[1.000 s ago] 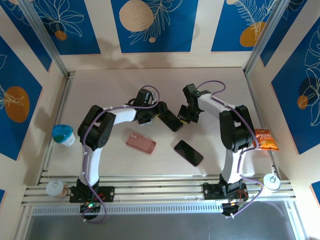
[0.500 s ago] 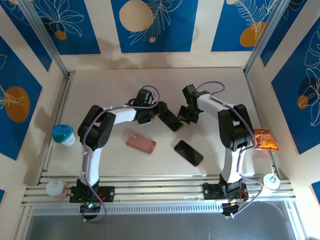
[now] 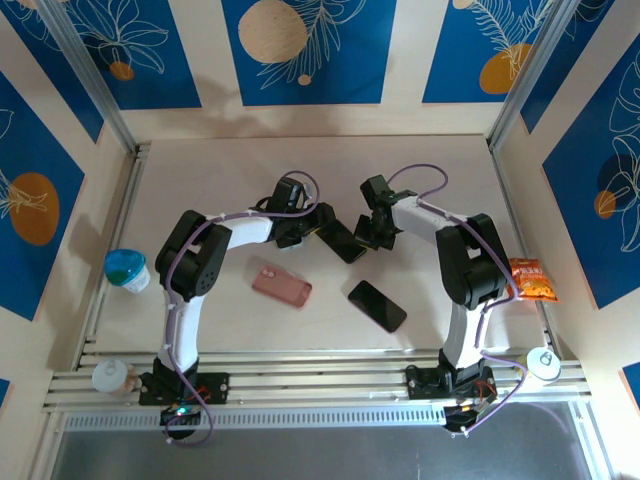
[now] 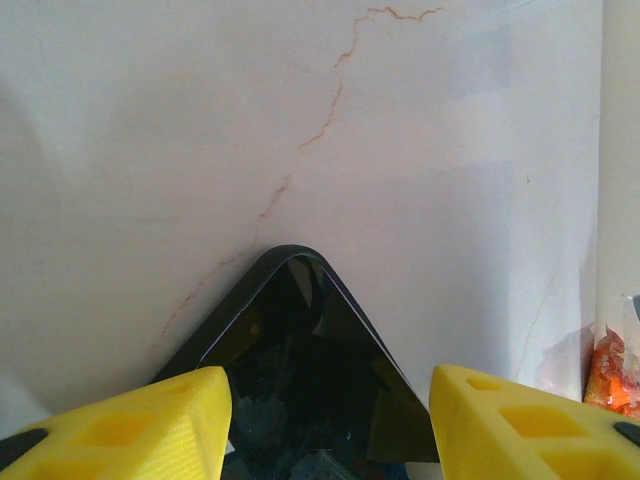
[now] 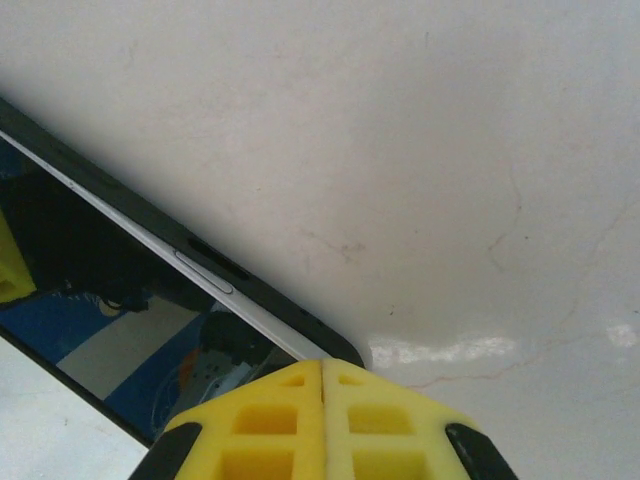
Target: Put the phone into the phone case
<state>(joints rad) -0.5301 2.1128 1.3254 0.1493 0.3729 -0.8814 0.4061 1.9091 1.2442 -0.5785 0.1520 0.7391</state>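
Where the left gripper sits along the bottom of its wrist view, its yellow fingers stand apart at lower left and lower right, astride the glossy black rectangular phone. The phone's rounded corner juts up between them over the pale marbled tabletop. At bottom centre of the right wrist view, the right gripper has its fingers pressed together, tips against the phone's dark edge. From above, the phone sits mid-frame between both grippers. The pink soft phone case lies apart, below and left of it, and a second black flat slab lies to the case's right.
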